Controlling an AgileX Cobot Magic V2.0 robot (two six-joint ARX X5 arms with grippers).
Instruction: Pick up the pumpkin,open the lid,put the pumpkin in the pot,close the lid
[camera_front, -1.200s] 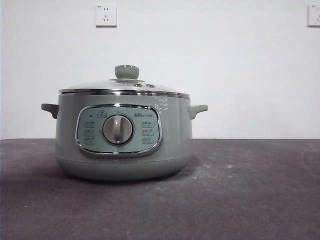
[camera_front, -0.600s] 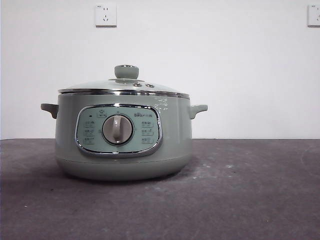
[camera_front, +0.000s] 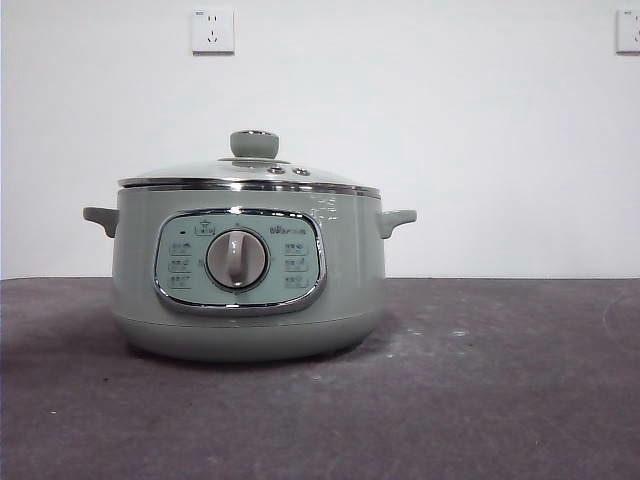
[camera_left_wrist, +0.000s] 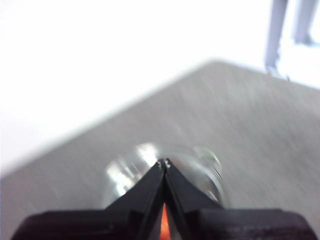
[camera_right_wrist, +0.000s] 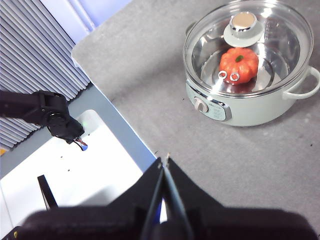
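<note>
Pot (camera_front: 248, 285) upright on the grey counter (camera_front: 500, 400), dial facing the front camera, lid (camera_front: 248, 172) seated level on its rim, knob up. From the front, contents hidden; from the right wrist, pumpkin (camera_right_wrist: 239, 64) visible through the clear lid, inside the pot, green stem up. Right hand (camera_right_wrist: 163, 161) pinched closed on nothing, well apart from the pot. Left hand (camera_left_wrist: 164, 163) closed too, above a blurred pot.
</note>
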